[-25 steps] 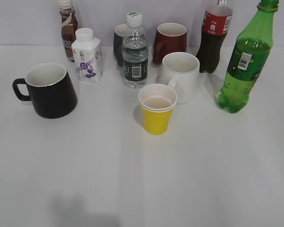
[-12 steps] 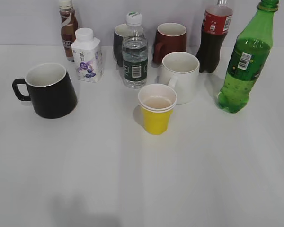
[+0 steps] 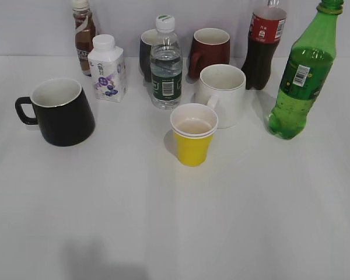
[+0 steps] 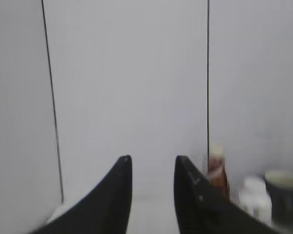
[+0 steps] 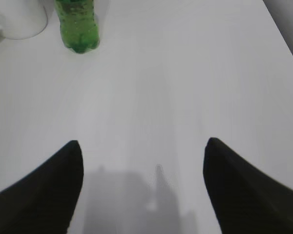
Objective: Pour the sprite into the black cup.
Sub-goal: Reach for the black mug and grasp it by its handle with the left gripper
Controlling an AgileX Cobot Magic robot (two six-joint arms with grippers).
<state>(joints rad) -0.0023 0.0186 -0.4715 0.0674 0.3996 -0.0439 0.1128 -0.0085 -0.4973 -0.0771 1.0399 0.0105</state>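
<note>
The sprite (image 3: 302, 76) stands at the far right of the exterior view, a tall green bottle leaning slightly in the frame, its long axis near upright, base on the white table (image 3: 175, 221) and neck at the top right corner. In the right wrist view the same bottle's lower part (image 5: 78, 24) shows at the upper left of the frame, ahead of the right gripper (image 5: 142, 146) and off to its left, well apart from the dark fingers (image 5: 44, 190), which are spread wide with nothing between them. So the right arm is judged the nearer one for the grasp, and the reach would need to run forward and leftward to bracket the bottle's body from the side.

The black cup (image 3: 59, 111) sits at the left of the exterior view, handle toward the left edge, white inside showing, well apart from the bottle; between the two lie a yellow paper cup (image 3: 193, 135) and a white mug (image 3: 223, 94) (both in the path any carry across would take).

The left gripper (image 4: 153, 161) points at a pale wall, its fingers (image 4: 112, 200) a small gap apart and holding nothing; a blurred brown bottle (image 4: 217, 170) stands at the lower right of that frame. Neither arm appears in the exterior view.
</note>
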